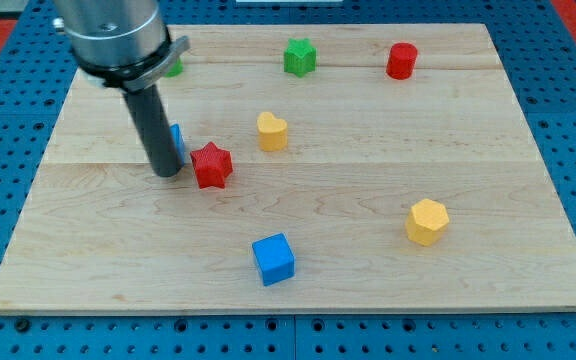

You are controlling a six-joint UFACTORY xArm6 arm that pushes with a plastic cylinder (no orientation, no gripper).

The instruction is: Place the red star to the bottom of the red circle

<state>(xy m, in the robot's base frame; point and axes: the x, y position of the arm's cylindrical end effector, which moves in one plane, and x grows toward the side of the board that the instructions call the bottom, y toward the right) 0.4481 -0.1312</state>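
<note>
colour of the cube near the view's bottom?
Blue: the blue cube, clearest in the camera view.

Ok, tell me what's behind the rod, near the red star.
A blue block peeks out behind the rod, mostly covered, so its shape can't be made out. My tip sits just to the view's left of the red star. A green block is also partly hidden higher up.
</note>
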